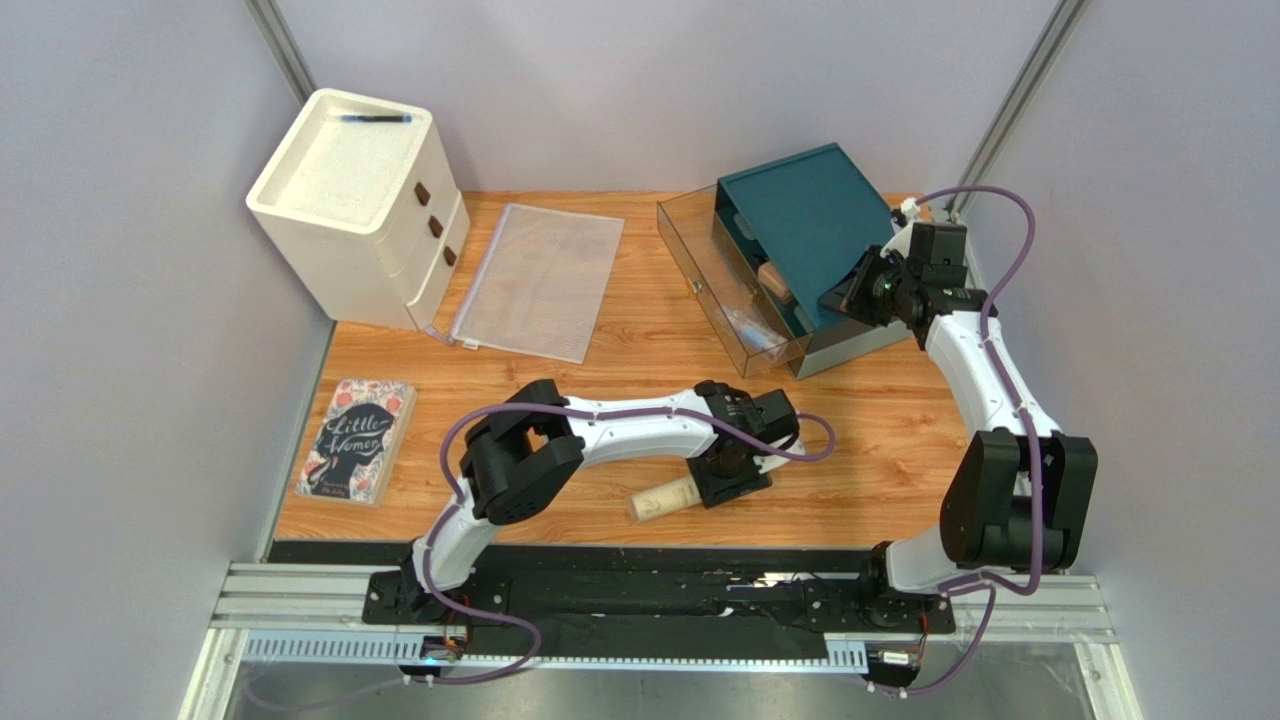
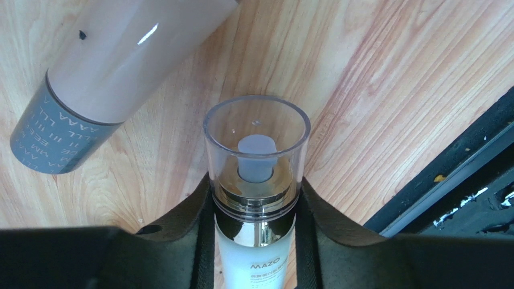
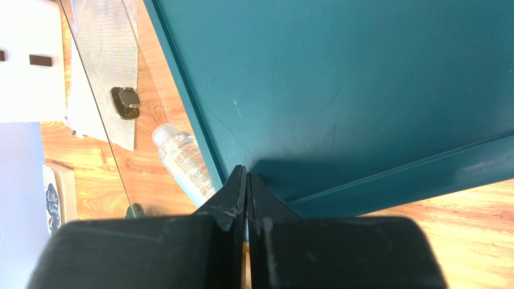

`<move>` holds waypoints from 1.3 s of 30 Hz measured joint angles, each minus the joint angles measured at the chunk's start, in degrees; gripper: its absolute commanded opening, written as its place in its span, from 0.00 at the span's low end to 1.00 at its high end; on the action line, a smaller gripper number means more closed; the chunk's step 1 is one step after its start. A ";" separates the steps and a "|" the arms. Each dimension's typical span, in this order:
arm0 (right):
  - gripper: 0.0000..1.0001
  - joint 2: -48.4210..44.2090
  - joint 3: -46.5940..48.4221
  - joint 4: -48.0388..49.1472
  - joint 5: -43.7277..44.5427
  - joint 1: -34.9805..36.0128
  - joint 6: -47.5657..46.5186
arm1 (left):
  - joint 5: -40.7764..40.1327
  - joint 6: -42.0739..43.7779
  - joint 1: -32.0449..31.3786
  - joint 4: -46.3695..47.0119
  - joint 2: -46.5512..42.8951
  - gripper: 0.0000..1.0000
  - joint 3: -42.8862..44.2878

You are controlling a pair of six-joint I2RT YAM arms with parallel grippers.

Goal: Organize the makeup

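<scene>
Silver-collared pump bottle (image 2: 256,138) is pinched by left gripper (image 2: 255,183); lift it straight up, avoiding pinkish tube (image 2: 120,60) just beside the bottle. Right gripper (image 3: 246,180) is pressed together.

The left arm is bending low and reaching rightward, its gripper (image 2: 256,180) pointing down and clasping a clear-capped bottle (image 2: 256,232) between both fingers, while the right arm is stretching forward, its gripper (image 3: 247,171) pinching fully closed.
</scene>
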 measured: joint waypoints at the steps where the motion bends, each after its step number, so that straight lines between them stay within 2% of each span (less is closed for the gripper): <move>1: 0.00 -0.04 -0.07 0.02 0.00 -0.02 0.00 | -0.24 0.11 -0.22 0.44 -0.33 0.00 -0.55; 9: 0.00 -0.15 -0.17 0.11 0.02 -0.02 0.00 | -1.09 -1.70 -0.55 1.75 -2.97 0.00 -4.37; 16: 0.00 -0.15 -0.20 0.15 0.00 -0.02 0.02 | -6.21 -6.45 -0.68 -0.17 -8.98 0.00 -8.72; 19: 0.00 -0.15 -0.22 0.20 -0.02 -0.02 0.02 | -8.24 -7.80 -0.50 -2.32 -12.66 0.00 -6.27; 22: 0.00 -0.15 -0.26 0.24 -0.07 -0.07 0.07 | -8.83 -9.62 0.57 -4.98 -15.30 0.00 2.43; 27: 0.00 -0.15 -0.39 0.42 -0.09 -0.09 0.09 | -4.31 -13.77 7.39 -4.68 -16.04 0.00 18.29; 30: 0.00 -0.15 -0.50 0.55 -0.20 -0.11 0.17 | -1.01 -17.38 12.83 -2.97 -16.13 0.00 23.08; 35: 0.00 -0.15 -0.55 0.63 -0.26 -0.13 0.22 | 6.12 -26.93 22.43 1.27 -16.00 0.00 24.85; 39: 0.00 -0.15 -0.57 0.63 -0.26 -0.13 0.22 | 13.42 -38.16 27.04 10.99 -15.67 0.00 21.42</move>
